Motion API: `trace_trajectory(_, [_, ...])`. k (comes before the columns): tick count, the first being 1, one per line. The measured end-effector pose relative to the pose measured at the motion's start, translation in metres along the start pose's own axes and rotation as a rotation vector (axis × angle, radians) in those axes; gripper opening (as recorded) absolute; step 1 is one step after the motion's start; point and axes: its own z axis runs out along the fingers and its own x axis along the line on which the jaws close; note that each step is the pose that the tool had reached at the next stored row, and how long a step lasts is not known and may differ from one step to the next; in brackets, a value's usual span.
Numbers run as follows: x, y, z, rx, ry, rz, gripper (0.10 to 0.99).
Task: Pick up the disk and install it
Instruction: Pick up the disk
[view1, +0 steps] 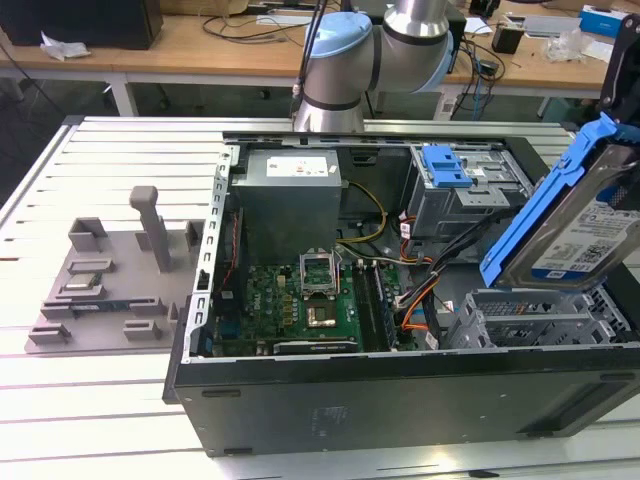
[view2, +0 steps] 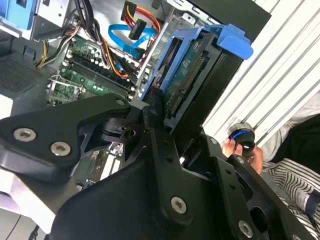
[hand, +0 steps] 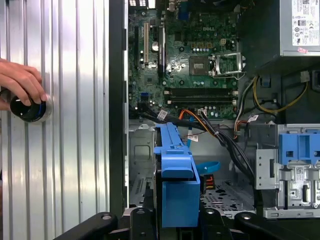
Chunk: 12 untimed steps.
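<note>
Hanging tilted above the drive cage (view1: 530, 320) at the exterior view's right of the open computer case (view1: 400, 400), the disk (view1: 578, 215), pinched firmly in the gripper (hand: 177, 220), looks to me liable to snag the cage rim or nearby cables (view1: 420, 297).

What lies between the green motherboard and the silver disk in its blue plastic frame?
In the exterior view, orange and black cables lie between the motherboard and disk.

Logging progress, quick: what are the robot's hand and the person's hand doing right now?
Robot hand: closed on the disk, tilted over the open computer case.
Person's hand: fingers on a round dark knob.
</note>
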Motion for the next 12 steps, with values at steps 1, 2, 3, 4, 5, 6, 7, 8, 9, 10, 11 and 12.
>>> trace_trajectory(1, [0.0,-0.0009,0.0043,0.0,0.0,0.006,0.365])
trace_trajectory(2, [0.0,-0.0024,0.0082,0.0,-0.0003,0.012,0.365])
trace_trajectory(3, [0.0,-0.0035,0.0095,0.0,-0.0002,0.013,0.365])
trace_trajectory(4, [-0.0001,-0.0049,0.0107,0.0,-0.0002,0.014,0.365])
trace_trajectory(5, [-0.0001,-0.0066,0.0129,0.0,-0.0002,0.014,0.365])
trace_trajectory(6, [-0.0001,-0.0072,0.0153,0.0,-0.0001,0.015,0.365])
trace_trajectory(7, [-0.0001,-0.0072,0.017,0.0,-0.0002,0.017,0.365])
trace_trajectory(8, [-0.0001,-0.0073,0.0182,0.0,-0.0002,0.017,0.365])
trace_trajectory(9, [-0.0001,-0.0074,0.0194,0.0,-0.0002,0.018,0.365])
trace_trajectory(10, [-0.0001,-0.0075,0.0194,0.0,-0.0001,0.018,0.365])
trace_trajectory(11, [-0.0001,-0.0075,0.0195,0.0,-0.0001,0.018,0.365])
trace_trajectory(12, [-0.0001,-0.0075,0.0195,0.0,-0.0002,0.018,0.365])
